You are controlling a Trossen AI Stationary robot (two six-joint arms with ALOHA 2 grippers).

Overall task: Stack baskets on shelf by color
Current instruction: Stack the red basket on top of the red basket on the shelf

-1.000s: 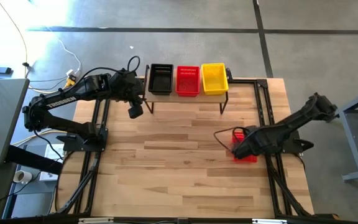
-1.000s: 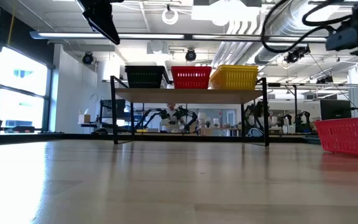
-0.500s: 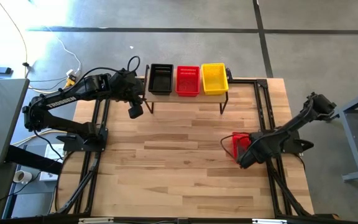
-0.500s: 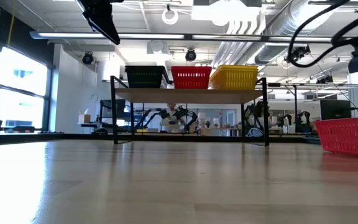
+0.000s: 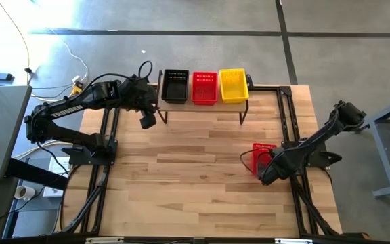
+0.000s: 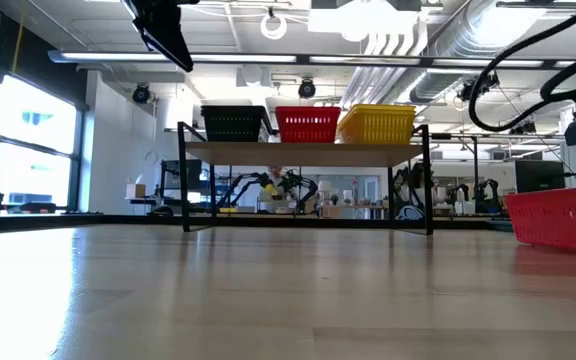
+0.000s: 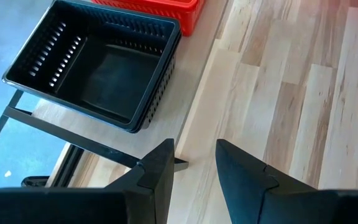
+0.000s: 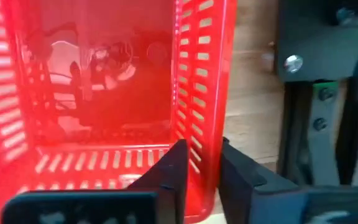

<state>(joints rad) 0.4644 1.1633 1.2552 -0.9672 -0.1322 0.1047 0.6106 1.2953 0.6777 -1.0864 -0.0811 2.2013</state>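
Left gripper hangs by the shelf's left end, jaws parted and holding nothing. Up there sit mesh plastic baskets: black, red, yellow. Right gripper straddles a loose red basket's slotted wall (flared rim) on the plank tabletop.

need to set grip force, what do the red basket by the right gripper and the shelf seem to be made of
Red basket: looks like thin moulded plastic, glossy, with slotted walls and reflections on its floor; the right gripper straddles one wall.
Shelf: the top looks like pale wood with a matt finish, on thin black legs, probably metal.
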